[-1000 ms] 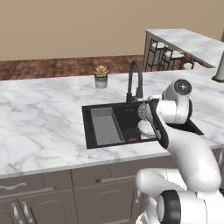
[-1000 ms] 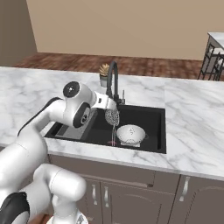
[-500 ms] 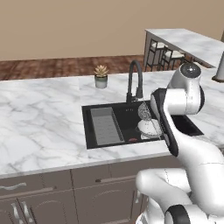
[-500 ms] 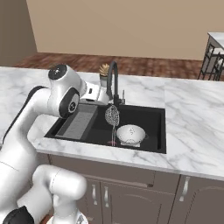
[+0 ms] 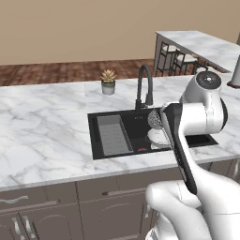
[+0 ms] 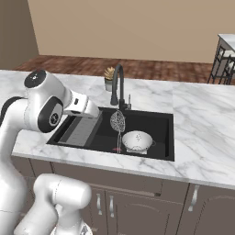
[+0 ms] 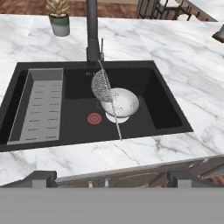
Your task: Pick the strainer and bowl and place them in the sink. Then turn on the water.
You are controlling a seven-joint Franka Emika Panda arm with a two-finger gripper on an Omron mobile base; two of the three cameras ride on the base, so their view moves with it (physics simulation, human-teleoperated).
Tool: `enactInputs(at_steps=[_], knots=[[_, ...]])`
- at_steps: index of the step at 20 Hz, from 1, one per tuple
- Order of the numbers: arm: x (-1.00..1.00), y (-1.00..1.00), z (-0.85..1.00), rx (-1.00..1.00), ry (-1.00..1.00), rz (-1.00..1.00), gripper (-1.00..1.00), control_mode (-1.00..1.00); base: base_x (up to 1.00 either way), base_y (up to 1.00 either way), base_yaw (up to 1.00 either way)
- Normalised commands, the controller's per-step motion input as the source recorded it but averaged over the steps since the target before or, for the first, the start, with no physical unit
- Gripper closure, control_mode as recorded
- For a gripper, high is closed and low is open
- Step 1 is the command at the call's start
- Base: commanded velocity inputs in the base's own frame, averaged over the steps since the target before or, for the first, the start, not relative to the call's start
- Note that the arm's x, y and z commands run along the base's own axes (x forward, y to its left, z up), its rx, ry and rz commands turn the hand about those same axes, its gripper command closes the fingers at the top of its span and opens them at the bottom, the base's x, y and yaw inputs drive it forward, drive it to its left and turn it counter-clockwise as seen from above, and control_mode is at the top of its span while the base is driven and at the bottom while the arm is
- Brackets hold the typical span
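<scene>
faucet [image 7: 92, 30] over sink [image 7: 166, 109], right side free

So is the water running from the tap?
No, it is off. No blue stream falls from the faucet into the sink, where the strainer stands.

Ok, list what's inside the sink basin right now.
Inside the sink: the strainer standing propped on edge, a white perforated bowl beside it, a grey ribbed tray at one end, and a red drain. Whatever lies under the bowl is hidden.

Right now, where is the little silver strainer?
The strainer is inside the black sink, leaning on the white colander, just in front of the faucet.
</scene>
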Motion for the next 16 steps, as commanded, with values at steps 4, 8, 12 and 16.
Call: enactInputs(at_steps=[4, 8, 12, 16], knots=[[-0.48, 0.02, 0.01, 0.03, 0.0, 0.03, -1.0, -1.0, 0.0, 0.0, 0.0], [-0.34, 0.0, 0.04, 0.02, 0.0, 0.06, -1.0, -1.0, 0.0, 0.0, 0.0], [-0.22, 0.01, 0.04, 0.0, 0.0, 0.05, -1.0, -1.0, 0.0, 0.0, 0.0], [-0.11, 0.05, 0.13, 0.0, 0.0, 0.02, -1.0, -1.0, 0.0, 0.0, 0.0]])
